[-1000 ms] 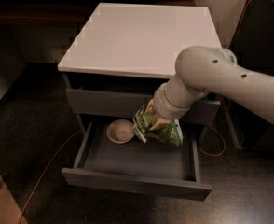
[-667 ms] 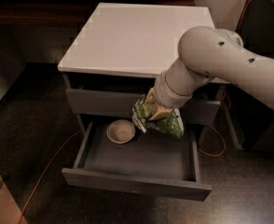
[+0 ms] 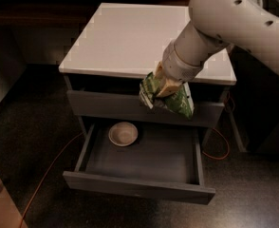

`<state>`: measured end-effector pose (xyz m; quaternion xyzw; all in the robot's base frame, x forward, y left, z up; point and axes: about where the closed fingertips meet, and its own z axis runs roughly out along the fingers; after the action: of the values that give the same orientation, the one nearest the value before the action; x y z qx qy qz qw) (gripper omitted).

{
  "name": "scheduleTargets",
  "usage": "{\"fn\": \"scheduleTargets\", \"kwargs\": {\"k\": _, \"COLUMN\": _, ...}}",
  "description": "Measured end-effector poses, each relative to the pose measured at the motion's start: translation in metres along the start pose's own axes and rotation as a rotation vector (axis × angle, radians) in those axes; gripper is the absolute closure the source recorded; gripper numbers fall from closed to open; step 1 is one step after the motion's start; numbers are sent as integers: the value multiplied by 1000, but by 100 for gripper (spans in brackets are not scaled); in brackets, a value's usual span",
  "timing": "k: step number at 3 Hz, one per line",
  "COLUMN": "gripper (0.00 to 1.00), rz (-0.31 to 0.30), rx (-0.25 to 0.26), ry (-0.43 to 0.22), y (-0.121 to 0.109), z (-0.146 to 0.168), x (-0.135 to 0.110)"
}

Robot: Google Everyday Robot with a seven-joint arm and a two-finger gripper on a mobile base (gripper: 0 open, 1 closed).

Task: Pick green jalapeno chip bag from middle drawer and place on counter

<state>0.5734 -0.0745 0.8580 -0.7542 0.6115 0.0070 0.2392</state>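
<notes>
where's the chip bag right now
Right of centre, the chip bag hangs in the hand, above the open middle drawer and just below the counter edge.

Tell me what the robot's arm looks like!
The arm is fat, round and creamy white, with small dark holes dotted along it. It narrows to a ringed wrist. The gripper, just below the front edge of the counter, looks tan-yellow.

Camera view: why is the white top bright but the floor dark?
In the camera view, light hits the glossy counter; the floor is dim; the gripper, holding the green jalapeno chip bag above the middle drawer, is lit too.
</notes>
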Motion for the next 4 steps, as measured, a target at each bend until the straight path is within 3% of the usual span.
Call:
{"fn": "scheduleTargets", "kwargs": {"k": 2, "gripper": 100, "rz": -1, "rx": 35, "ry": 59, "y": -53, "z": -27, "x": -5}}
{"fn": "scheduleTargets", "kwargs": {"k": 4, "gripper": 97, "rz": 19, "rx": 111, "ry": 109, "y": -135, "z": -53, "x": -10}}
